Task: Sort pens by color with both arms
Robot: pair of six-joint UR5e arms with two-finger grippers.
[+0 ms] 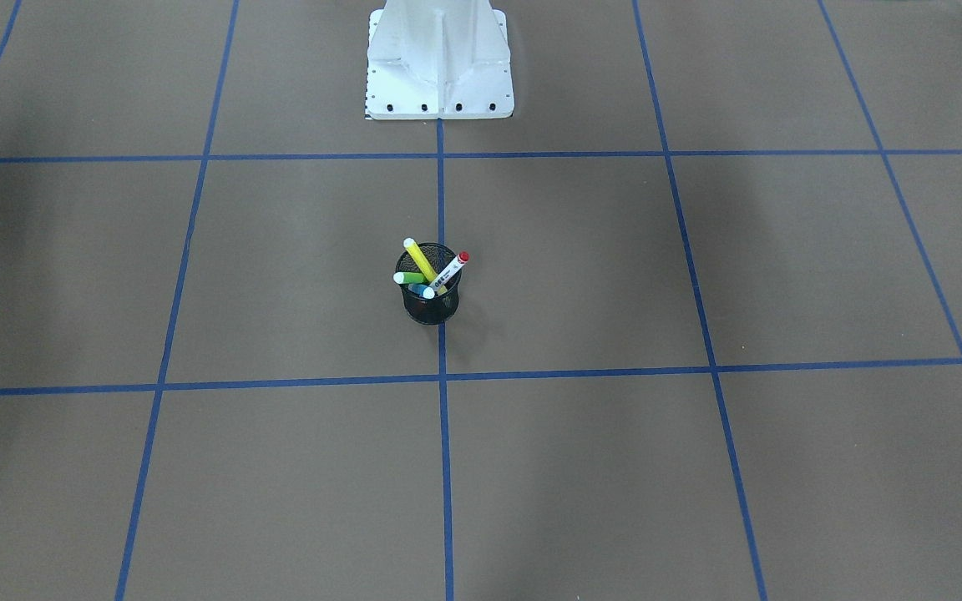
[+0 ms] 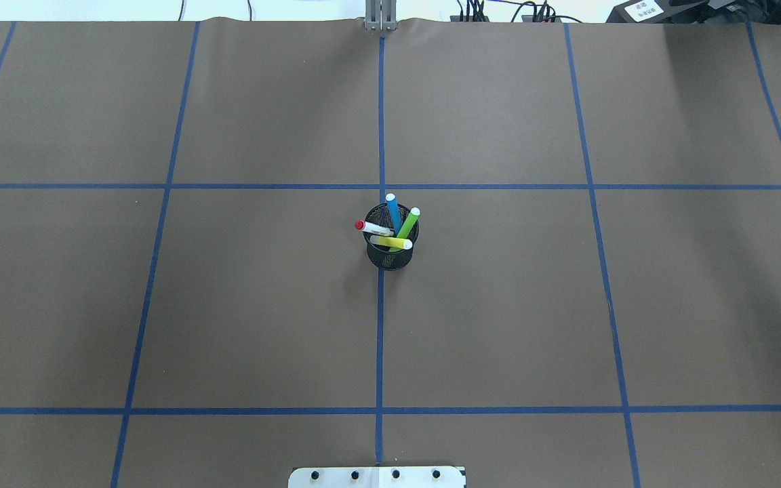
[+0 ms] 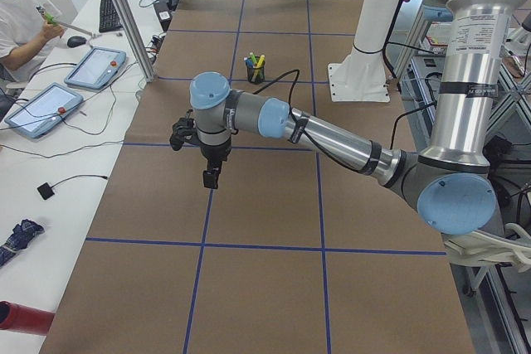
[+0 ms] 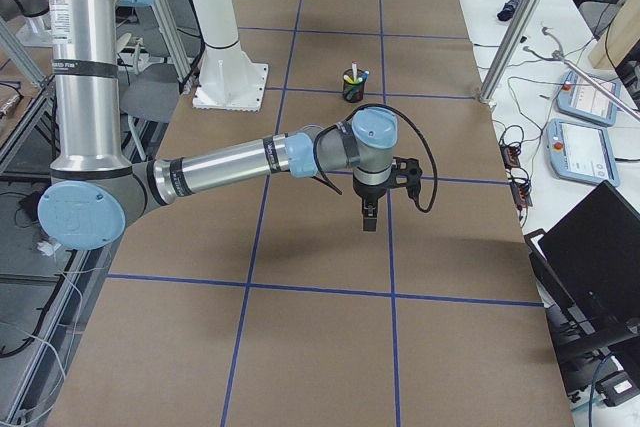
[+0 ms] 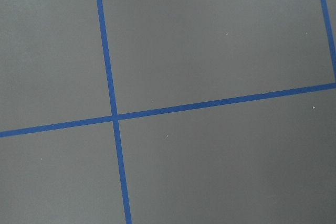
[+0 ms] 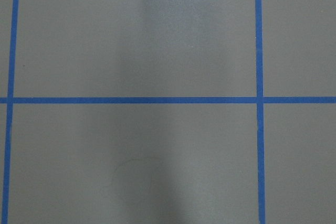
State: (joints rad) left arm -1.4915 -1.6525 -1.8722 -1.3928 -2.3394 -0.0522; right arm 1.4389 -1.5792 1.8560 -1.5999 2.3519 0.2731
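Note:
All the pens stand together in a black mesh cup [image 2: 389,257] at the table's centre. From overhead I see the blue pen [image 2: 394,212], green pen [image 2: 409,222], yellow pen [image 2: 391,242] and the white pen with a red cap [image 2: 373,229]. The front view shows the same cup [image 1: 431,307] with the yellow pen [image 1: 418,259] tallest. My left gripper [image 3: 212,178] hangs over bare table, well short of the cup [image 3: 255,74]. My right gripper [image 4: 369,219] hovers likewise away from the cup [image 4: 352,89]. I cannot tell whether either gripper is open or shut.
Brown table paper carries a blue tape grid [image 2: 381,186]. The white mounting base [image 1: 439,63] stands at the robot's edge. A person sits at a side desk [image 3: 21,18] with tablets [image 3: 97,68]; a black screen is on the same side.

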